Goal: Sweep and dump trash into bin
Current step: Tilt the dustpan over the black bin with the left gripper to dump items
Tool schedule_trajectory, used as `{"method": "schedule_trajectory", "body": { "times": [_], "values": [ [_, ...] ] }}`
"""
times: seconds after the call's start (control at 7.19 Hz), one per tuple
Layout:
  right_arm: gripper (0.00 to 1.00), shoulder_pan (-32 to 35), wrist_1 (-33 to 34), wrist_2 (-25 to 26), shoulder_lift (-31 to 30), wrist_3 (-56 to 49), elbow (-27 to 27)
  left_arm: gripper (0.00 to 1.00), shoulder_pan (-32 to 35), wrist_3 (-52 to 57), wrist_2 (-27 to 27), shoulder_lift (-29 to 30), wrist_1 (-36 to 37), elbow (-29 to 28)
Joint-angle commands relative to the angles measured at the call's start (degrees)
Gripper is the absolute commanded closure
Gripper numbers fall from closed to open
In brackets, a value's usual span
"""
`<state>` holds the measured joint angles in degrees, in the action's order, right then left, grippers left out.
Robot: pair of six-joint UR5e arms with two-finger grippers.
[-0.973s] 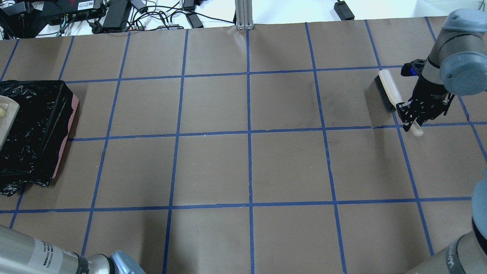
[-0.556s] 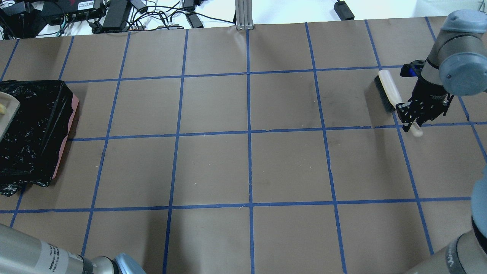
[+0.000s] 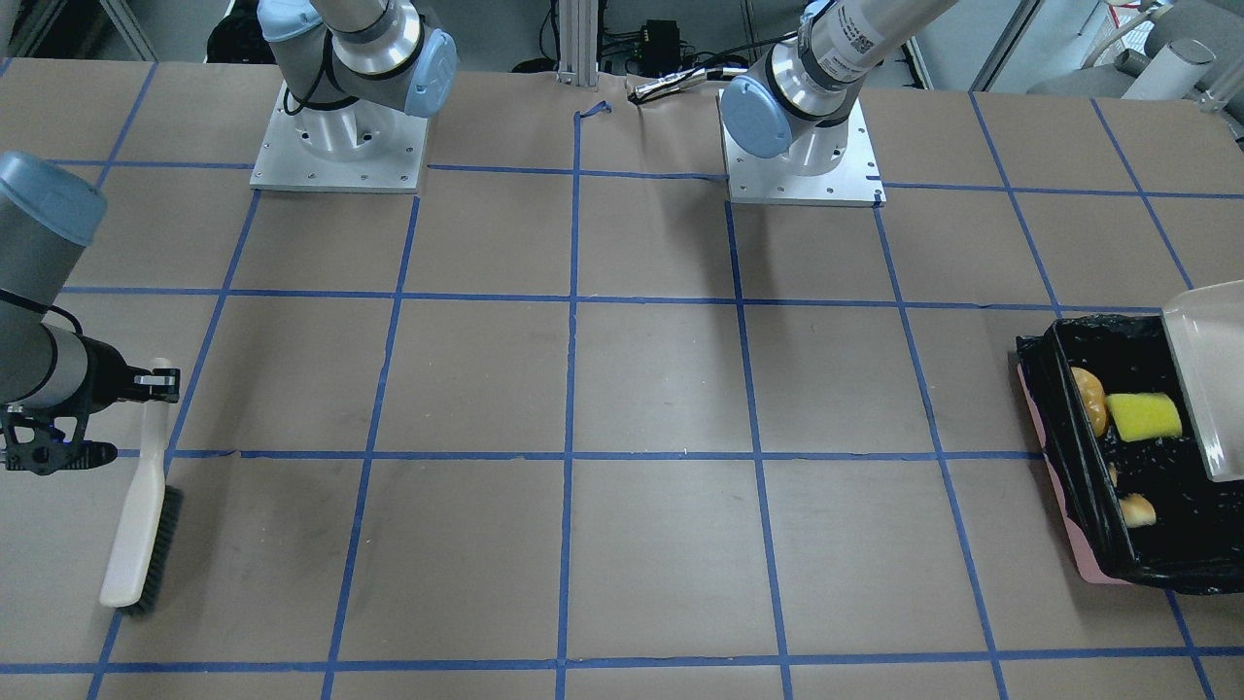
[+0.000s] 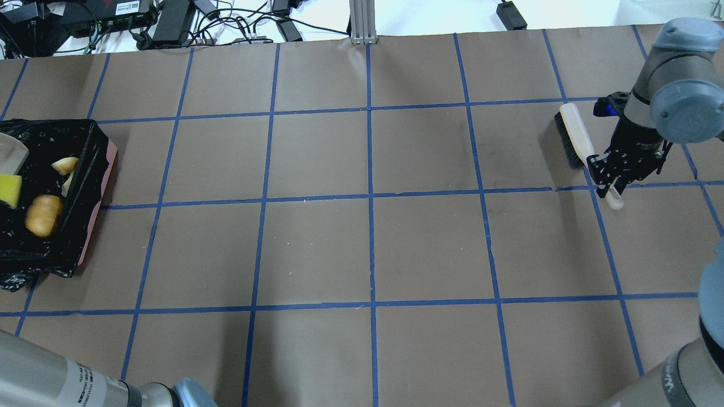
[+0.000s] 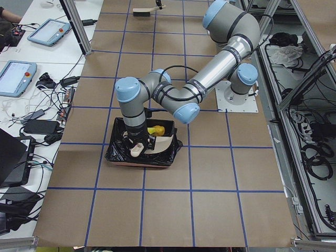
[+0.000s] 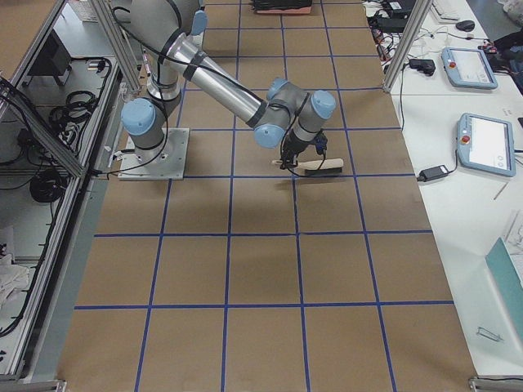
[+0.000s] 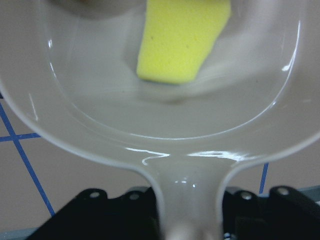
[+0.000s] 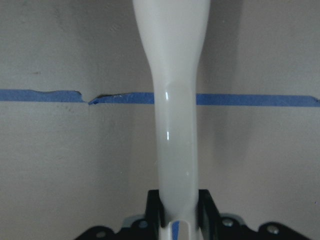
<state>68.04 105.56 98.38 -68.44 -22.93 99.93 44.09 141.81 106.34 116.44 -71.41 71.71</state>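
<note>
The pink bin (image 4: 109, 165) lined with a black bag sits at the table's left end; it also shows in the front view (image 3: 1082, 530). In it lie the potato-like lump (image 4: 42, 222), the croissant (image 4: 64, 165) and the yellow sponge wedge (image 4: 9, 191), which sits right at the mouth of the beige dustpan (image 3: 1210, 379). My left gripper (image 7: 187, 222) is shut on the dustpan's handle and holds the pan (image 7: 170, 120) tilted over the bin. My right gripper (image 4: 608, 175) is shut on the handle of a white brush (image 4: 572, 133) at the far right.
The brush's bristles (image 3: 160, 544) rest on the brown paper with blue tape lines. Cables and power bricks (image 4: 169, 22) lie beyond the table's far edge. A metal post (image 4: 362, 22) stands at the middle of the far edge.
The dustpan has stayed over the bin. The lump, croissant and sponge now show in the bin's bag. The right gripper and brush have hardly moved.
</note>
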Motion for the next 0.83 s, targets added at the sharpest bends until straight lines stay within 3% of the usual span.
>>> {"method": "schedule_trajectory", "body": {
  "times": [0.0,0.14,0.28,0.42,0.7],
  "values": [
    [0.63,-0.01,0.00,-0.03,0.06,0.07,0.00,1.00,0.12,-0.04,0.01,-0.08,0.13,0.01],
    [0.59,-0.01,0.00,-0.03,0.06,0.08,0.00,1.00,0.12,-0.04,-0.26,-0.25,0.05,0.01],
    [0.49,-0.01,0.26,-0.03,0.06,0.08,0.00,1.00,0.20,-0.91,-2.43,-0.77,-0.21,0.01],
    [0.43,-0.01,0.53,-0.12,0.06,0.08,0.00,1.00,0.21,-0.84,-7.15,-1.13,-1.00,0.10],
    [0.42,0.07,0.53,-0.21,0.06,0.08,0.00,1.00,2.82,-4.14,-15.77,-2.96,-10.01,0.10]
  ]
}}
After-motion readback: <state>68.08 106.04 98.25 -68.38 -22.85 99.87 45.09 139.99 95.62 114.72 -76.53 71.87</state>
